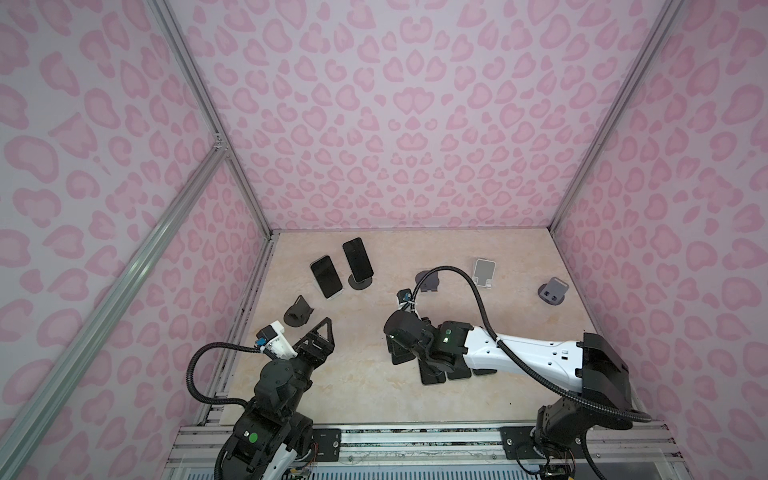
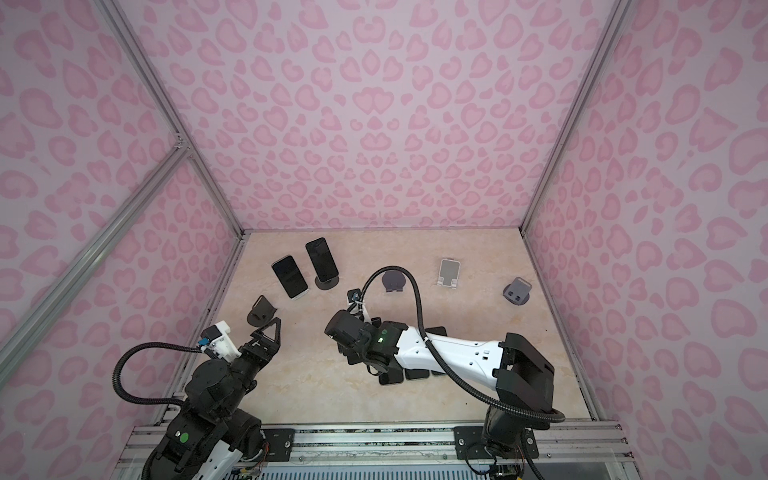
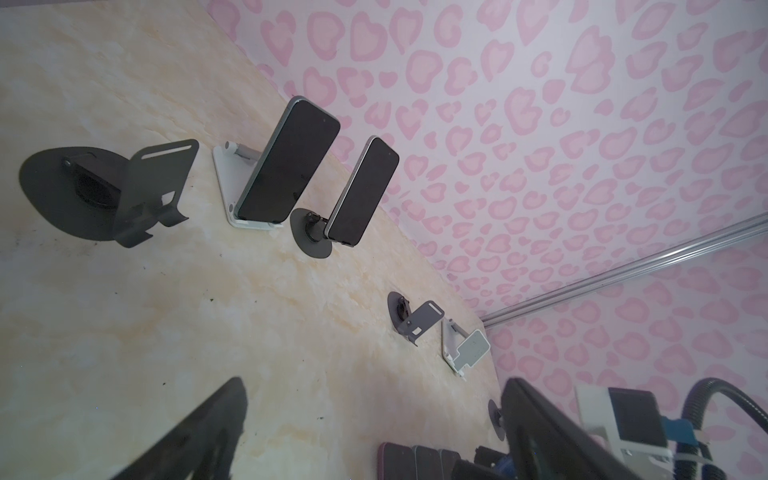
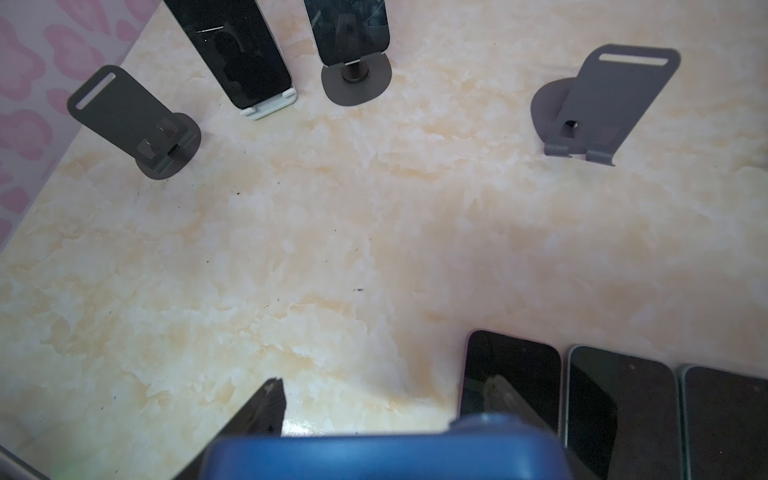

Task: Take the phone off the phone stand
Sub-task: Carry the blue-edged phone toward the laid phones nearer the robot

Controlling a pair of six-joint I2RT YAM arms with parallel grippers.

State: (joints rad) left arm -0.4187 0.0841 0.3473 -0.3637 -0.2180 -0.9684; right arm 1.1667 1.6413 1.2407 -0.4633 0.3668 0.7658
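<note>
1. Top views, both: marbled table [image 1: 353, 374] boxed in by pink patterned walls [image 1: 415, 104].
2. Left arm [image 1: 274, 374] at near left corner, angled toward the back. Right arm [image 1: 519, 353] stretched low across from near right toward the middle.
3. Left gripper [image 3: 374, 382]: jaws spread wide, only bare table between them, gripping nothing. Faces the two propped phones in left wrist view, well short of both.
4. Right gripper [image 4: 386, 382]: jaws part-way apart over bare table, gripping a blue thing. Hangs low at the end of the row of flat phones [image 4: 623, 407], which lie side by side, screens up, at front middle, mostly under the arm in both top views.
5. Front phone [image 1: 326, 276]: propped, leaning back on white stand [image 4: 266, 109], back left of table, screen dark.
6. Rear phone [image 1: 357, 258]: just beside front phone, closer to back wall, leaning on round dark stand [image 1: 359, 283].
7. Dark stand [image 1: 298, 314]: near left gripper, between it and front phone.
8. Grey stand [image 1: 430, 282], pale stand [image 1: 484, 270], small grey stand [image 1: 552, 291]: strung along back right, apart from one another.
</note>
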